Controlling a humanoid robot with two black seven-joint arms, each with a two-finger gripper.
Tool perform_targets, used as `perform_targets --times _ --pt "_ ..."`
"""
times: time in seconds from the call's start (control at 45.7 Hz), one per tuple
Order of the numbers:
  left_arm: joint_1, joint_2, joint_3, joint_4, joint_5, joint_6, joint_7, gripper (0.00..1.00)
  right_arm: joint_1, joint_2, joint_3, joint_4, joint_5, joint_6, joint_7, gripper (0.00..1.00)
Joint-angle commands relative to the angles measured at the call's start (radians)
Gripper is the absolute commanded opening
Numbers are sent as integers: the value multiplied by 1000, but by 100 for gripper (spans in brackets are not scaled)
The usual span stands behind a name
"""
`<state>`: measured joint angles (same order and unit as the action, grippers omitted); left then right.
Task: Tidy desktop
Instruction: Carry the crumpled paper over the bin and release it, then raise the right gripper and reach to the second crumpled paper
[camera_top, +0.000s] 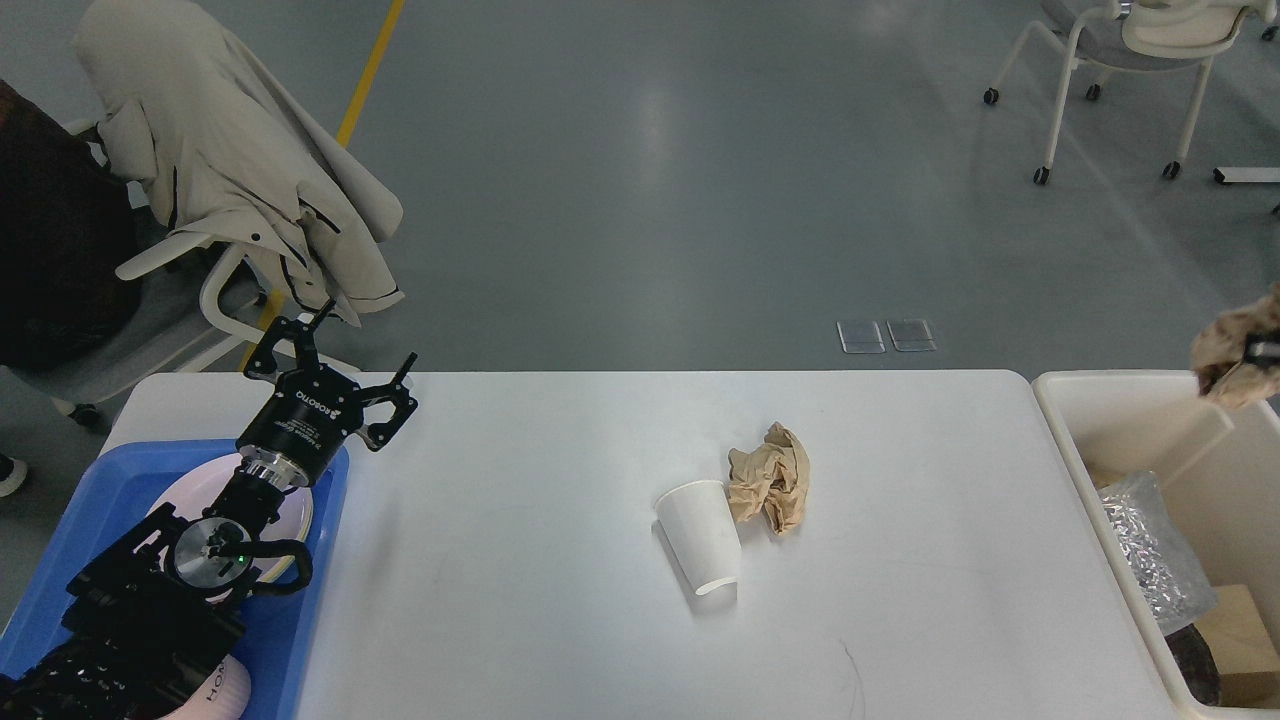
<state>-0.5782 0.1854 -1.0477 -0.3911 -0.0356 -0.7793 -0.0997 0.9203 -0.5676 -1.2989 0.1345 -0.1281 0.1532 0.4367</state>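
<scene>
The white desktop (520, 580) holds a white paper cup (700, 540) lying on its side at the middle. A crumpled brown paper ball (770, 475) touches the cup on the right. My left gripper (365, 338) is open and empty above the desk's far left corner, just beyond the blue tray. My right gripper (1262, 352) shows only as a dark sliver at the right edge. It is shut on a second crumpled brown paper ball (1228, 352), held in the air above the cream bin.
A blue tray (100, 480) with a pale plate (295, 510) sits at the desk's left under my left arm. A cream bin (1075, 440) stands at the right edge, with silvery wrap (1150, 545) and a cardboard box (1235, 620) inside. Chairs stand beyond the desk.
</scene>
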Motion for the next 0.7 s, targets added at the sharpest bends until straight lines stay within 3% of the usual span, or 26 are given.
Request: perform_targets --times 0.0,0.219,0.241,0.263,0.285,0.328,0.679 --pt "0 0 0 0 0 0 -2 100 -290 64 20 -47 77 -59 -76 0" --pt "0 0 0 1 0 2 -2 100 -311 107 27 -50 90 -118 -161 0" --pt "0 0 0 1 0 2 -2 100 -313 109 26 -50 90 -118 -162 5" --pt "0 0 0 0 0 2 -2 100 -313 109 26 -52 90 -119 -164 16" --pt "0 0 0 1 0 2 -2 100 -313 110 26 -52 90 -118 -164 35" --pt "0 0 0 0 0 2 -2 100 -311 112 26 -52 91 -118 -164 100" --pt "0 0 0 0 0 2 -2 100 -252 118 26 -36 88 -104 -154 100"
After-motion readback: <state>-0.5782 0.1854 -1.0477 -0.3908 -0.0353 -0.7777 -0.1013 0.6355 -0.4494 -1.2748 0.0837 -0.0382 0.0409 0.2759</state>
